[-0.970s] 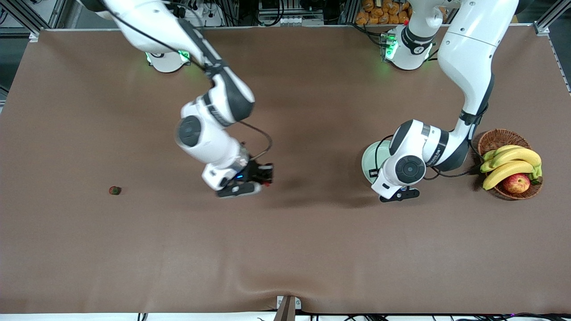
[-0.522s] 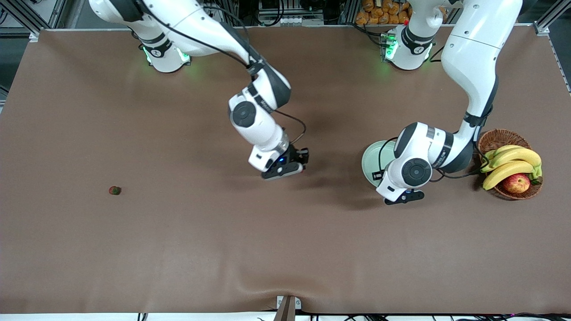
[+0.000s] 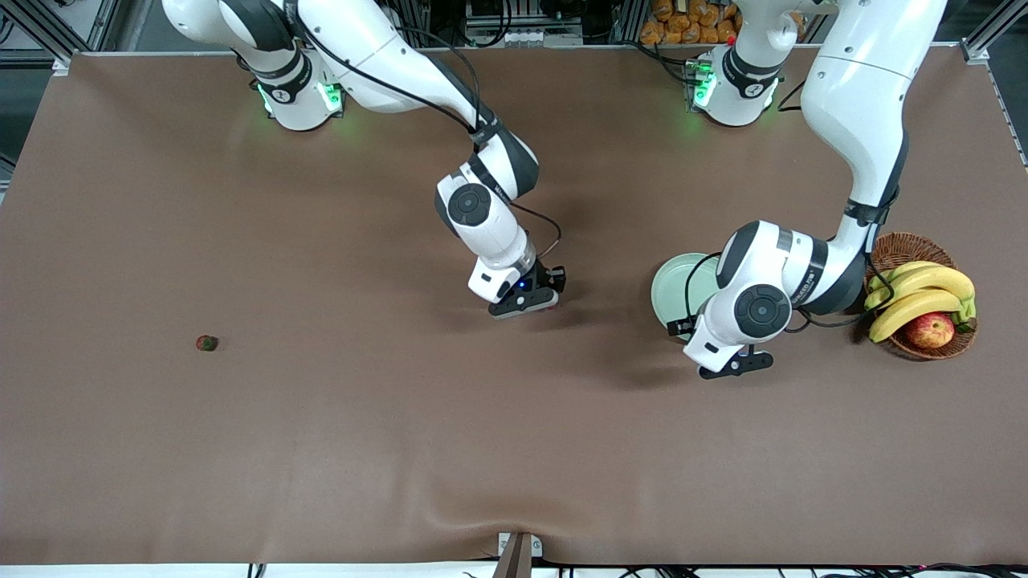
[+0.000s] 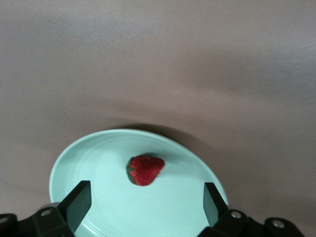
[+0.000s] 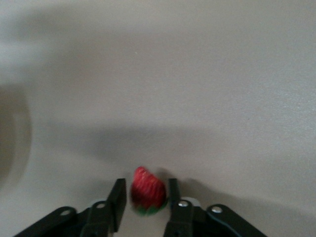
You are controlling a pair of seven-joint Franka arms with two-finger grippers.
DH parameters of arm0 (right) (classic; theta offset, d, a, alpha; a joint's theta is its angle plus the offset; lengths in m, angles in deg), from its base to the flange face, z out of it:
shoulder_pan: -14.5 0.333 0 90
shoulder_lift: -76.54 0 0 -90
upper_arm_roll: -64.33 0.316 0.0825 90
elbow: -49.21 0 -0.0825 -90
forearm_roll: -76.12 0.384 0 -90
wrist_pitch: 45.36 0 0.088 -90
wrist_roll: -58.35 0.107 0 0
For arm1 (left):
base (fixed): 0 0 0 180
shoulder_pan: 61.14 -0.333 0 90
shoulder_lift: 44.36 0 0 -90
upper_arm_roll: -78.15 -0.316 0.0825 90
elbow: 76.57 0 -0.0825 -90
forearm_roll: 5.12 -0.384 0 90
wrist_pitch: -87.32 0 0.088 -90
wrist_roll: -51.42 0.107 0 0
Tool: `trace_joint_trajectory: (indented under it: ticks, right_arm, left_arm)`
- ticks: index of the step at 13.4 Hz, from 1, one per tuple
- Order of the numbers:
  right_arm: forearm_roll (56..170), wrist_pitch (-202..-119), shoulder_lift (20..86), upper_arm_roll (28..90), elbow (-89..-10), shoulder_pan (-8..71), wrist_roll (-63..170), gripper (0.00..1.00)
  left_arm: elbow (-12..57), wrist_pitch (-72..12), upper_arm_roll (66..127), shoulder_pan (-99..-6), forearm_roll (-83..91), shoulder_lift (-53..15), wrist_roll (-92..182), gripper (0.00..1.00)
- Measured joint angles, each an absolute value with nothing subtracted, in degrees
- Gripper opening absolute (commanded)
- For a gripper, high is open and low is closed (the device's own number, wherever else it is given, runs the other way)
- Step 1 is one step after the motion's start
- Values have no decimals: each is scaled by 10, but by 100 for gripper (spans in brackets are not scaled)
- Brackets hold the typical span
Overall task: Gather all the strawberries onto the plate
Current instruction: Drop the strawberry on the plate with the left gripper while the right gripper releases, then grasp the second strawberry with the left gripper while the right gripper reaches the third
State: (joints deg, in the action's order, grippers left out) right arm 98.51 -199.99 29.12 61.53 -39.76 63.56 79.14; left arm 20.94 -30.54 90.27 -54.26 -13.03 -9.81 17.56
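One berry (image 4: 144,170) already in the plate (image 4: 98,148), seen loose between the spread fingers of the left gripper (image 4: 143,197), which hovers open over the plate's near edge and holds nothing. Plate (image 3: 671,285) toward the left arm's end of the table, beside the basket (image 3: 899,249) of bananas (image 3: 919,293) and an apple (image 3: 930,329).

Second berry (image 5: 147,195) set down on the table between the right gripper's fingers, which are opening to let it go, cap end toward the wrist. Right gripper (image 3: 540,299) over bare table (image 3: 401,441) mid-span, well apart from the plate (a fair stretch of carry judged yet to do).

Third berry (image 3: 206,343) lying alone toward the right arm's end, untouched, well apart from both grippers.

Judged roughly a third done: one delivered, one set down mid-table, one not yet fetched.
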Motion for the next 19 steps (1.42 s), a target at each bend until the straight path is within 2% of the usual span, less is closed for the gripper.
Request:
trace_joint_trajectory:
  ticks: [3, 6, 8, 10, 12, 16, 19]
  right_arm:
    - [984, -2001, 288, 600, -385, 641, 791, 100]
    - [984, -1986, 307, 558, -376, 641, 791, 100]
    - [984, -1919, 335, 500, -376, 641, 791, 100]
    - [984, -1807, 370, 418, -377, 640, 789, 100]
    - [984, -1733, 390, 336, -384, 636, 769, 100]
    - [983, -1714, 390, 218, -449, 615, 657, 100]
    - [983, -1724, 388, 182, -497, 558, 558, 100]
  left_arm:
    - [192, -302, 904, -542, -55, -98, 162, 100]
    - [180, -301, 908, -534, -18, -98, 110, 100]
    - [172, -300, 910, -515, 3, -94, 67, 100]
    - [161, -300, 911, -484, 7, -82, 12, 100]
    - [143, -301, 911, -451, 8, -62, -40, 100]
    - [112, -313, 911, -405, 8, -39, -63, 100]
    - [110, -359, 909, -366, 8, -33, -88, 100]
